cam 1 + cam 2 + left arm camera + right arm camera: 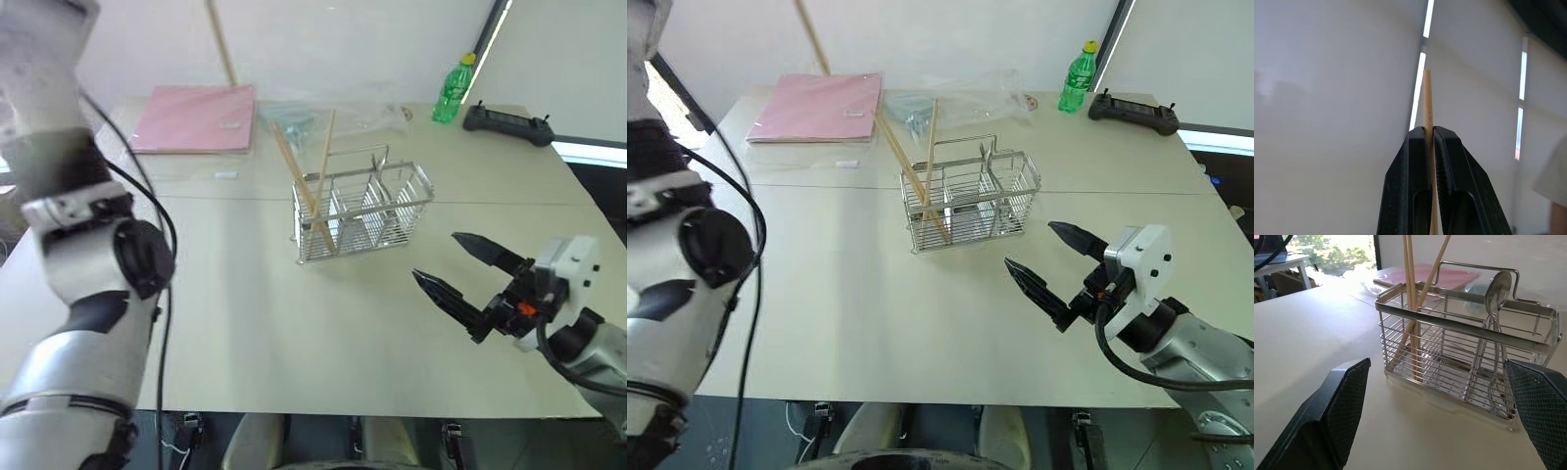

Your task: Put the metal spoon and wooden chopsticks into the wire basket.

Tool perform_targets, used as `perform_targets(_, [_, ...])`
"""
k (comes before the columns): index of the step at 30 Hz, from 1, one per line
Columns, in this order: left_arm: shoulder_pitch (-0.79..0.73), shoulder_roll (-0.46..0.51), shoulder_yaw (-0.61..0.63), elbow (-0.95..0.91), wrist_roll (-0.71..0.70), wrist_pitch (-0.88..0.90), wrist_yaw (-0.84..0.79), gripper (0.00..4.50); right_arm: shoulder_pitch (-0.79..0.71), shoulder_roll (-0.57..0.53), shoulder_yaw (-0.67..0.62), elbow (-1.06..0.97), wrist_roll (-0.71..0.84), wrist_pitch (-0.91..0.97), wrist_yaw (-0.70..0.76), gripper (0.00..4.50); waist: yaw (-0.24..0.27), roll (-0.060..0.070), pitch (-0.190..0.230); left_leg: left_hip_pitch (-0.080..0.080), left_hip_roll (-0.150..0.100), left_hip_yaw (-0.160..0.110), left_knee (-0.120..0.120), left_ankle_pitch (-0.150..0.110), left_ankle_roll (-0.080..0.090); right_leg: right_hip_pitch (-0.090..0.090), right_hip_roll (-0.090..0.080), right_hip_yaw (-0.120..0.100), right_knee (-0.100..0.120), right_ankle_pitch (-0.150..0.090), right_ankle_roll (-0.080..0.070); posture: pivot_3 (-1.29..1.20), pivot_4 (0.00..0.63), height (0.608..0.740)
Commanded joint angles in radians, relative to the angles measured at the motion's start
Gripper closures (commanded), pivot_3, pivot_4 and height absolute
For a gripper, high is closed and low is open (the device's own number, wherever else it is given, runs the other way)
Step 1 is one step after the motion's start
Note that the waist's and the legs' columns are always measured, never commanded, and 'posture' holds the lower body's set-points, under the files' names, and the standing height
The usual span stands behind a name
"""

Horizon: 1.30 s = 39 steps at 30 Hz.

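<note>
- I read no labels or writing anywhere.
- Pale table (245, 333), white wall behind.
- My right gripper (449, 266) hangs wide open, empty; just ahead, the wire basket (1464, 333) holds wooden chopsticks (1409, 274) and the metal spoon (1497, 293).
- My left gripper (1429, 139) pinches one chopstick (1427, 98).

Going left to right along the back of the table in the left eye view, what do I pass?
Pink folder → clear plastic bag → green bottle → black controller.
</note>
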<state>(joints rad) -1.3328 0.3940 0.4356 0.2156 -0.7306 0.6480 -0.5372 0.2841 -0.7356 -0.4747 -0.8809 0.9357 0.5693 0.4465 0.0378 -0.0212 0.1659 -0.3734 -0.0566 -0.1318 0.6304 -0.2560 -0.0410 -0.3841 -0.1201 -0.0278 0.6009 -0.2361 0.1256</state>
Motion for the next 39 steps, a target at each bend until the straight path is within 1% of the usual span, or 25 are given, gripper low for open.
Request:
perform_targets(1, [0.084, -0.073, -0.048, -0.208, -0.106, 0.100, 0.083, 4.48, 0.000, -0.014, -0.029, -0.015, 0.019, 0.001, -0.001, 0.00, -0.001, 0.000, 0.000, 0.000, 0.001, 0.000, 0.000, 0.000, 0.000, 0.000, 0.001, 0.000, 0.000, 0.000, 0.000, 0.00, 0.150, 0.709])
perform_targets(2, [0.111, -0.089, -0.060, -0.236, -0.113, 0.107, 0.097, 4.48, 0.002, -0.014, -0.032, -0.017, 0.020, 0.001, -0.001, 0.00, -0.003, 0.000, 0.000, 0.000, 0.001, 0.000, 0.000, 0.000, 0.000, -0.001, 0.002, 0.000, 0.001, 0.000, 0.000, 0.00, 0.150, 0.709])
perform_targets(5, [0.191, -0.123, -0.121, -0.280, -0.073, 0.076, 0.111, 4.48, 0.012, -0.010, -0.038, -0.025, 0.023, 0.000, -0.007, 0.00, -0.011, 0.000, 0.000, 0.000, 0.002, 0.000, 0.000, 0.000, 0.000, -0.003, 0.004, 0.000, 0.003, 0.000, -0.001, 0.00, 0.150, 0.709])
perform_targets(10, [0.245, -0.187, -0.196, -0.313, -0.041, 0.019, 0.128, 4.48, 0.024, -0.007, -0.042, -0.029, 0.022, -0.007, -0.010, 0.00, -0.004, -0.001, 0.000, -0.001, 0.002, 0.000, 0.000, 0.000, 0.000, -0.004, 0.004, 0.000, 0.002, 0.001, -0.003, 0.00, 0.150, 0.709])
perform_targets(17, [0.366, -0.209, -0.315, -0.343, 0.076, -0.102, 0.093, 4.48, 0.020, -0.002, -0.049, -0.029, 0.029, -0.010, -0.028, 0.00, 0.001, 0.000, 0.000, -0.002, 0.001, 0.001, 0.000, 0.000, 0.001, -0.003, 0.003, 0.001, -0.001, 0.000, -0.006, 0.00, 0.150, 0.709])
perform_targets(20, [0.390, -0.209, -0.331, -0.335, 0.107, -0.145, 0.079, 3.37, 0.020, 0.000, -0.044, -0.032, 0.029, -0.011, -0.037, 0.00, 0.002, 0.000, 0.000, -0.002, 0.001, 0.001, 0.000, 0.000, 0.001, -0.003, 0.003, 0.001, -0.001, 0.000, -0.007, 0.00, 0.150, 0.709])
perform_targets(23, [0.400, -0.207, -0.329, -0.330, 0.111, -0.161, 0.072, 1.80, 0.020, 0.002, -0.039, -0.034, 0.029, -0.011, -0.044, 0.00, 0.002, 0.000, 0.000, -0.002, 0.001, 0.001, 0.000, 0.000, 0.001, -0.003, 0.003, 0.001, -0.001, -0.001, -0.007, 0.00, 0.150, 0.709])
perform_targets(26, [0.408, -0.197, -0.319, -0.348, 0.061, -0.112, 0.056, 0.25, 0.020, 0.000, -0.042, -0.030, 0.031, -0.013, -0.041, 0.00, 0.002, 0.000, 0.000, -0.002, 0.001, 0.001, 0.000, 0.000, 0.001, -0.003, 0.003, 0.001, -0.001, -0.001, -0.007, 0.00, 0.150, 0.709])
perform_targets(27, [0.413, -0.190, -0.317, -0.357, 0.040, -0.095, 0.039, 0.08, 0.019, -0.002, -0.046, -0.026, 0.031, -0.013, -0.037, 0.00, 0.001, 0.000, 0.000, -0.002, 0.001, 0.001, 0.000, 0.000, 0.001, -0.003, 0.003, 0.001, -0.001, -0.001, -0.007, 0.00, 0.150, 0.709])
perform_targets(29, [0.427, -0.152, -0.313, -0.374, -0.002, -0.051, -0.010, 0.08, 0.015, -0.016, -0.059, -0.014, 0.029, -0.014, -0.019, 0.00, -0.001, 0.000, 0.000, -0.002, 0.001, 0.001, 0.000, 0.000, 0.001, -0.003, 0.003, 0.001, -0.001, -0.001, -0.007, 0.00, 0.150, 0.709])
perform_targets(31, [0.445, -0.072, -0.315, -0.380, -0.032, 0.011, -0.084, 0.08, 0.012, -0.035, -0.086, 0.000, 0.032, -0.013, 0.006, 0.00, -0.003, 0.000, 0.001, -0.002, 0.001, 0.001, 0.000, 0.000, 0.001, -0.003, 0.003, 0.001, -0.001, -0.001, -0.007, 0.00, 0.150, 0.709])
perform_targets(33, [0.481, 0.048, -0.317, -0.377, -0.039, 0.033, -0.218, 0.08, 0.008, -0.057, -0.125, 0.024, 0.041, -0.009, 0.033, 0.00, -0.008, 0.001, 0.000, -0.002, 0.001, 0.002, -0.001, 0.000, 0.002, -0.004, 0.004, 0.001, -0.001, -0.001, -0.007, 0.00, 0.150, 0.709])
perform_targets(35, [0.537, 0.205, -0.335, -0.365, -0.036, 0.048, -0.399, 0.08, 0.008, -0.079, -0.161, 0.049, 0.041, -0.005, 0.063, 0.00, -0.015, 0.002, 0.001, -0.001, 0.002, 0.002, -0.002, 0.000, 0.002, -0.004, 0.004, 0.001, -0.001, -0.001, -0.007, 0.00, 0.150, 0.709])
perform_targets(37, [0.616, 0.370, -0.370, -0.359, 0.019, -0.015, -0.606, 0.08, 0.017, -0.095, -0.190, 0.070, 0.036, -0.003, 0.097, 0.00, -0.027, 0.003, 0.001, -0.002, 0.002, 0.002, -0.003, -0.001, 0.002, -0.005, 0.004, 0.001, -0.001, -0.001, -0.008, 0.00, 0.150, 0.709])
perform_targets(39, [0.685, 0.499, -0.383, -0.340, 0.064, -0.082, -0.759, 0.08, 0.030, -0.104, -0.215, 0.086, 0.033, -0.004, 0.133, 0.00, -0.026, 0.003, 0.001, -0.002, 0.003, 0.002, -0.003, -0.001, 0.003, -0.005, 0.004, 0.001, -0.001, -0.003, -0.011, 0.00, 0.150, 0.709])
